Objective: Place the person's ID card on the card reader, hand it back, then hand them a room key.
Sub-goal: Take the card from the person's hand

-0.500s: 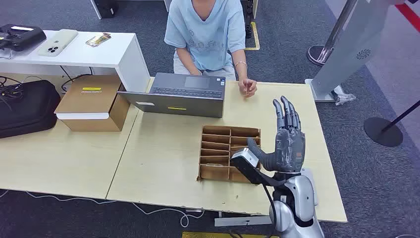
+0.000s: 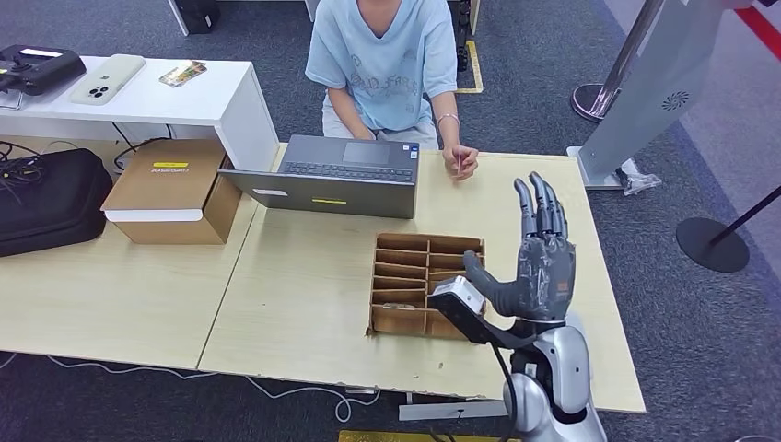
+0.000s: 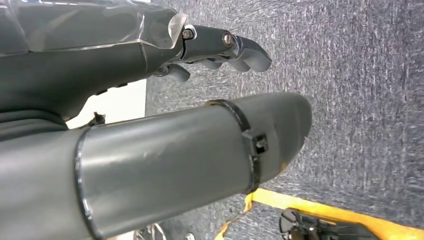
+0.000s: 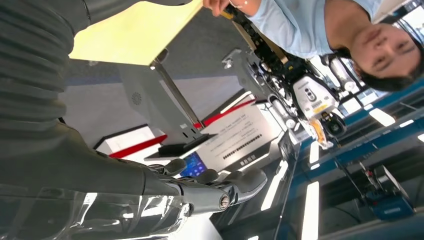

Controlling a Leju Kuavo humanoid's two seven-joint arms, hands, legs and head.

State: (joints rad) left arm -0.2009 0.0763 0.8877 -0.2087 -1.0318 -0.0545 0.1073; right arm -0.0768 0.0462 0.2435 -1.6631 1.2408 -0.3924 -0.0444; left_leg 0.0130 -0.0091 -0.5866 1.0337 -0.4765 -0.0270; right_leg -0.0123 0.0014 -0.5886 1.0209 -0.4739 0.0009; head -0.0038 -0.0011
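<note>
— What stood around the right robot hand (image 2: 542, 267)?

— It was raised above the pale wooden desk (image 2: 304, 295), fingers straight and spread, thumb out to the side, holding nothing. Just beside it lay a brown cardboard tray (image 2: 425, 284) split into slots. Beyond that sat a grey laptop (image 2: 333, 175), its flat lid tipped back toward the robot, between the tray and the person (image 2: 387, 64) in a light blue shirt.

— And the card?

— The person's hand (image 2: 460, 162) rested on the far edge of the desk, pinching something thin (too small to tell whether it was the ID card).

— Anything else nearby?

— A cardboard box (image 2: 175, 189) and a black bag (image 2: 46, 198) on the left part of the desk.

— The left robot hand (image 3: 215, 47)?

— It hung over grey carpet, dark fingers nearly straight, nothing in them.
</note>
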